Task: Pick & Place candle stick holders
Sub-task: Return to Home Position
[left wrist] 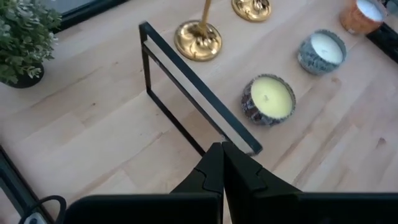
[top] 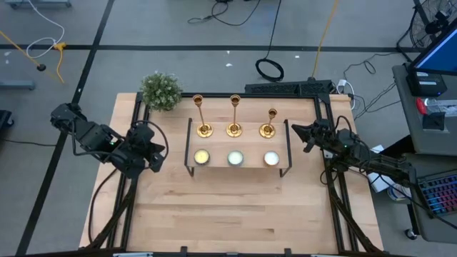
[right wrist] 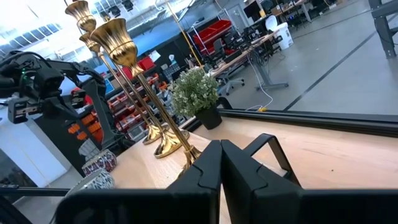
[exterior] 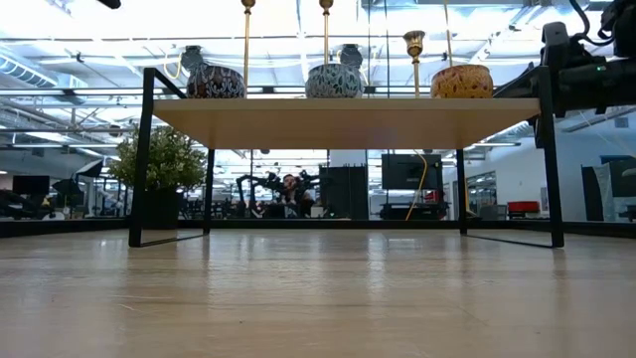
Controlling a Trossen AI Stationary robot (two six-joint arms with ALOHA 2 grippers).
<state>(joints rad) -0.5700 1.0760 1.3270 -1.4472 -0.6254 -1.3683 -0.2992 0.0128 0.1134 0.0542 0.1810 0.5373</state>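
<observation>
Three gold candle stick holders stand upright in a row by their round bases on the wooden shelf (top: 214, 145): the left holder (top: 202, 118), the middle holder (top: 234, 116), the right holder (top: 269, 123). They also show in the right wrist view (right wrist: 124, 68). My left gripper (top: 158, 151) is shut and empty just left of the shelf, its fingertips (left wrist: 222, 149) close to the shelf's black frame. My right gripper (top: 298, 132) is shut and empty just right of the shelf, beside the right holder.
Three jar candles (top: 235, 158) sit along the shelf's near side. A small potted plant (top: 160, 91) stands at the table's far left. The shelf's black wire frame (left wrist: 193, 93) stands between my left gripper and the holders. Bare tabletop (top: 228, 214) lies near the front edge.
</observation>
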